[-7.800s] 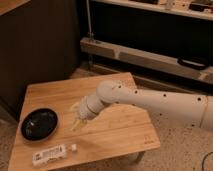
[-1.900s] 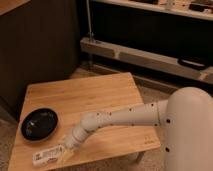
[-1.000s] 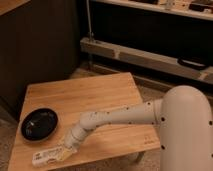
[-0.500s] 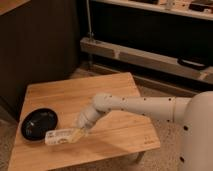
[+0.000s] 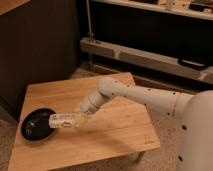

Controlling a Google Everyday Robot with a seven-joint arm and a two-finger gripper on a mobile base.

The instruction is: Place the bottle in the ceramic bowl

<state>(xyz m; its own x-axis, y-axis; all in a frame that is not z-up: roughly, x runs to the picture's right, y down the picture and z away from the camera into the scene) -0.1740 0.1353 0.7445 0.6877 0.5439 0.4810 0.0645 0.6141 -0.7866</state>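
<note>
The small white bottle (image 5: 62, 120) with a dark label is held lying sideways just above the wooden table (image 5: 115, 132), its base end reaching the right rim of the black ceramic bowl (image 5: 36, 124). My gripper (image 5: 76, 120) is shut on the bottle's right end, at the tip of the white arm that reaches in from the right. The bowl sits near the middle of the table's left edge with nothing inside it.
A dark cabinet wall stands behind the table on the left. A low metal shelf rail (image 5: 145, 55) runs along the back right. The robot's white body (image 5: 197, 135) fills the right edge.
The gripper closed on the bottle at the front edge and lifted it. It has since carried the bottle back and slightly right, up to the bowl's rim.
</note>
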